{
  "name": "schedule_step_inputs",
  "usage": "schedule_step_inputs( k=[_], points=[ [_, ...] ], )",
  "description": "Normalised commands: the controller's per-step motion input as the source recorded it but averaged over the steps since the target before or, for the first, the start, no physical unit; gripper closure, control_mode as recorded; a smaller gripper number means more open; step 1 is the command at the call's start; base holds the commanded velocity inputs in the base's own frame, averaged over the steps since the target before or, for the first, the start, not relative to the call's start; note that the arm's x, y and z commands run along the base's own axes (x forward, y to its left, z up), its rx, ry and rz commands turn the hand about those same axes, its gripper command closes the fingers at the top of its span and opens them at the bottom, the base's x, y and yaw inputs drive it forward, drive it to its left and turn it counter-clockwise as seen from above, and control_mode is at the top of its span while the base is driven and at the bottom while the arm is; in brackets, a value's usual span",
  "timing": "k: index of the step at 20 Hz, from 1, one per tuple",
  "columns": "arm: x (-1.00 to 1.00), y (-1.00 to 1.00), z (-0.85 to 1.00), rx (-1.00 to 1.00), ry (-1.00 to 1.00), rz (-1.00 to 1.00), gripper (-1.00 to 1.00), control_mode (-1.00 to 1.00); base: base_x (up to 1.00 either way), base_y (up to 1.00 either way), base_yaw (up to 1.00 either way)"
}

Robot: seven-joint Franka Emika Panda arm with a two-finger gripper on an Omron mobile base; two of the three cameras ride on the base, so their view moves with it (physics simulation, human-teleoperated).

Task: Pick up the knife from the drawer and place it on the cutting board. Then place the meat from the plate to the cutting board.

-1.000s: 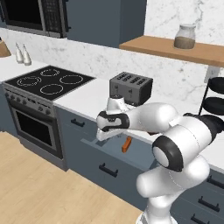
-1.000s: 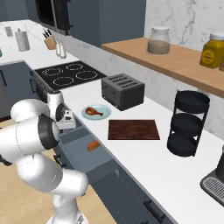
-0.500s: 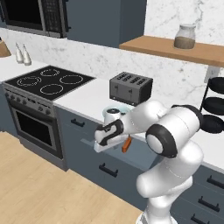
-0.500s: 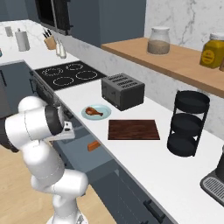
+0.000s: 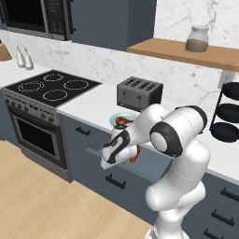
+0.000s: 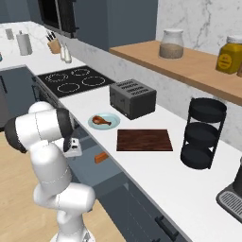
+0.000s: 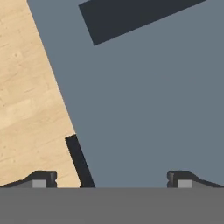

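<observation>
The knife, thick orange-brown handle showing, lies in the open drawer, just beside the end effector on its tabletop side; the end effector's fingertips stand wide apart over the drawer's slate-blue front; wood floor lies open beyond that edge; the meat rests on the plate beside the cutting board.

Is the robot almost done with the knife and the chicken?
Not nearly. The drawer is already open, with the knife lying inside. The gripper hangs open over the drawer, holding nothing. The meat sits on the plate, and the cutting board is bare. Both moves are left.
</observation>
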Motion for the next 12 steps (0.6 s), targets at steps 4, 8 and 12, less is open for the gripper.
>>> schedule_step_inputs(
  k=[4, 8, 12],
  points=[
    [-0.07, 0.17, -0.16, 0.0, 0.01, 0.0, -1.0, -1.0, 0.0, 0.0, 0.0],
    [-0.33, 0.33, -0.03, 0.0, 0.0, 0.0, -1.0, -1.0, 0.0, 0.0, 0.0],
    [-0.47, 0.69, 0.0, 0.0, 0.03, 0.0, -1.0, -1.0, 0.0, 0.0, 0.0]
  ],
)
